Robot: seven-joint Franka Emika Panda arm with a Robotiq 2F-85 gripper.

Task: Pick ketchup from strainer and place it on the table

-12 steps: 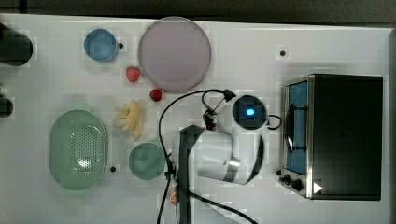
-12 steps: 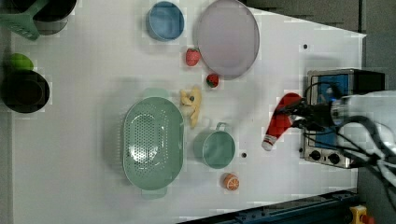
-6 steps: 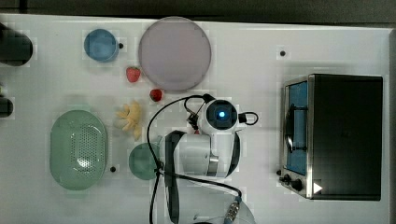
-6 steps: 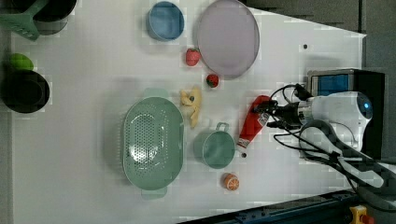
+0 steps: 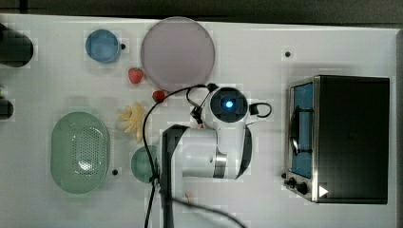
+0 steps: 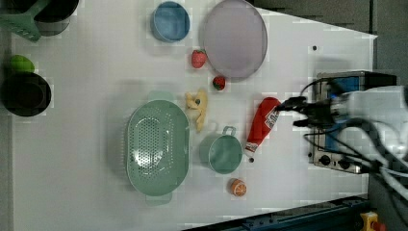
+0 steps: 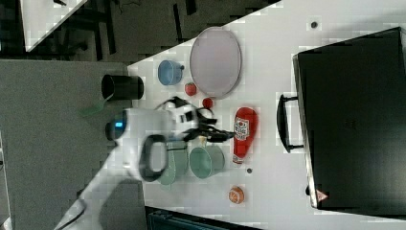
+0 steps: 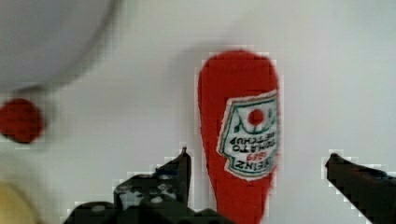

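The ketchup [image 6: 262, 124] lies on the table [image 6: 86, 120], claw [image 8: 259, 175] open well above it: placing done, so lift clear.

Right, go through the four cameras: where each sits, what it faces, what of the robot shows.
Top view: overhead, straight down on the table; arm covers the middle.
Left view: high, looking down; ketchup lies beside the mug; arm enters from the left view's right.
Right view: high, oblique; arm enters from the right view's left.
Wrist view: on the arm, facing down; open end effector is well above the ketchup.
Left and right views share the ketchup.
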